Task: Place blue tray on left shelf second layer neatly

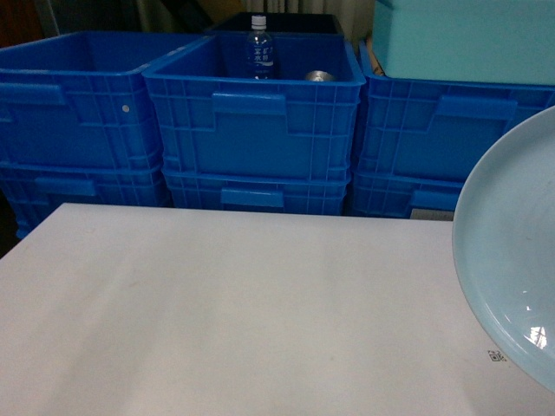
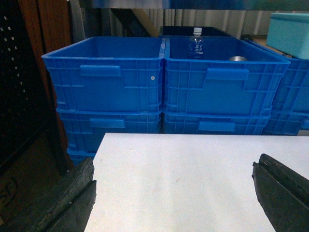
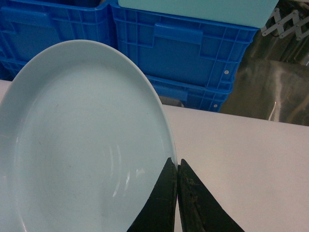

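Observation:
The blue tray point(image 1: 512, 251) is a pale, glossy round dish held up on edge at the right of the head view, above the white table point(image 1: 225, 321). In the right wrist view the blue tray point(image 3: 82, 145) fills the left half, and my right gripper point(image 3: 176, 166) is shut on its rim, one finger on each face. My left gripper point(image 2: 174, 193) hangs open over the table's near left part, with nothing between its fingers point(image 2: 72, 203). The left shelf second layer is out of view.
Stacked deep-blue crates point(image 1: 260, 113) stand in a row behind the table; the middle one holds a water bottle point(image 1: 259, 48) and a metal can point(image 1: 319, 76). A teal box point(image 1: 464, 39) sits on the right crates. A dark wooden panel point(image 2: 29, 96) stands left of the table.

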You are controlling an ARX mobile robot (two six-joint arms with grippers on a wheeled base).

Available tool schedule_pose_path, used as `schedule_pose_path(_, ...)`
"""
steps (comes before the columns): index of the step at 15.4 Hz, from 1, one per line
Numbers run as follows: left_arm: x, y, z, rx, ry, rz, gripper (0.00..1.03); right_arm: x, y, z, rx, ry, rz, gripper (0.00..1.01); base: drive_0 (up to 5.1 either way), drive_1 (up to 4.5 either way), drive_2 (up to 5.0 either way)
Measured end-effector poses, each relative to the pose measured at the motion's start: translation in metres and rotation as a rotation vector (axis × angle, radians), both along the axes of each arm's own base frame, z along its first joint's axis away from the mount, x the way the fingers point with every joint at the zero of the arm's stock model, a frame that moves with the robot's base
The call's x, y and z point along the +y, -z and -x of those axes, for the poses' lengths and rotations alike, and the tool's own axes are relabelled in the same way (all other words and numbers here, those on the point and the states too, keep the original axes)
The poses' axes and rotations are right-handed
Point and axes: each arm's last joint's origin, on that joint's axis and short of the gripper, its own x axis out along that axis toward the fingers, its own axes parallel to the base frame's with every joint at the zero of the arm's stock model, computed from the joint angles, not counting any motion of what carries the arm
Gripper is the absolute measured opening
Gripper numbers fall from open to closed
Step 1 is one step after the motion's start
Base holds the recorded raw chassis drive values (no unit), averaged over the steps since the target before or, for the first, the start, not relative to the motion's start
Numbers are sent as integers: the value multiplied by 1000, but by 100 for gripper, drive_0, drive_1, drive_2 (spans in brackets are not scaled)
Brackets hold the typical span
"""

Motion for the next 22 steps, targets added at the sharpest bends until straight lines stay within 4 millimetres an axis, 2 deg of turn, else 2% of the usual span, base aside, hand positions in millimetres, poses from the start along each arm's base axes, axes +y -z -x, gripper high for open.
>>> schedule_pose_path(13,0,0,0,0,0,0,98,-1,-3,2,-44,27,56,2,-5,-5,-5)
schedule_pose_path(20,0,0,0,0,0,0,98,-1,-3,3,-43,29,56,2,-172,-172,-172)
schedule_pose_path(22,0,0,0,0,-1,0,98,-1,-3,3,-42,29,56,2,214,-364,-364)
